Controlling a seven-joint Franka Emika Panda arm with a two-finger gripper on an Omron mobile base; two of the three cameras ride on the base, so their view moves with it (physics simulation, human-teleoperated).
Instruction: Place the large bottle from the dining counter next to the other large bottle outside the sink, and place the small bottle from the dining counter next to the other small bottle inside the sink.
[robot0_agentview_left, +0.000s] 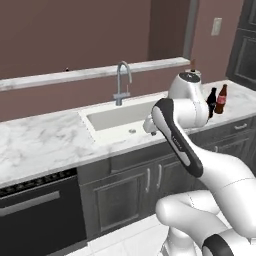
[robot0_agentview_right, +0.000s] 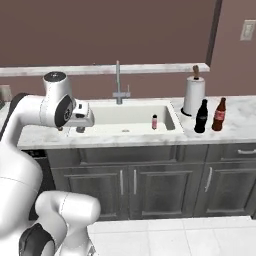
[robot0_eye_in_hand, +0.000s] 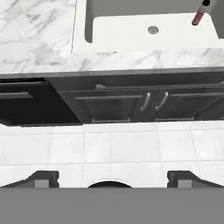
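The brown large bottle (robot0_agentview_right: 218, 114) (robot0_agentview_left: 221, 98) stands on the marbled top right of the sink (robot0_agentview_right: 100, 120) (robot0_agentview_left: 107, 120). It is close beside the near-black other large bottle (robot0_agentview_right: 201, 116) (robot0_agentview_left: 212, 102), and both are upright. A small pink-red bottle (robot0_agentview_right: 154, 121) (robot0_eye_in_hand: 199, 15) stands inside the sink near its right wall. My gripper (robot0_agentview_right: 75, 130) (robot0_eye_in_hand: 112, 177) (robot0_agentview_left: 148, 126) points down over the floor in front of the counter. It is open with nothing between its fingertips (robot0_eye_in_hand: 43, 177). The dining counter is out of view.
A curved steel tap (robot0_agentview_right: 118, 82) (robot0_agentview_left: 122, 82) rises behind the sink. A paper towel roll (robot0_agentview_right: 194, 95) stands behind the bottles. Dark cabinet doors (robot0_eye_in_hand: 144, 103) and a dishwasher (robot0_agentview_left: 35, 210) sit under the counter, above a tiled floor (robot0_eye_in_hand: 109, 148).
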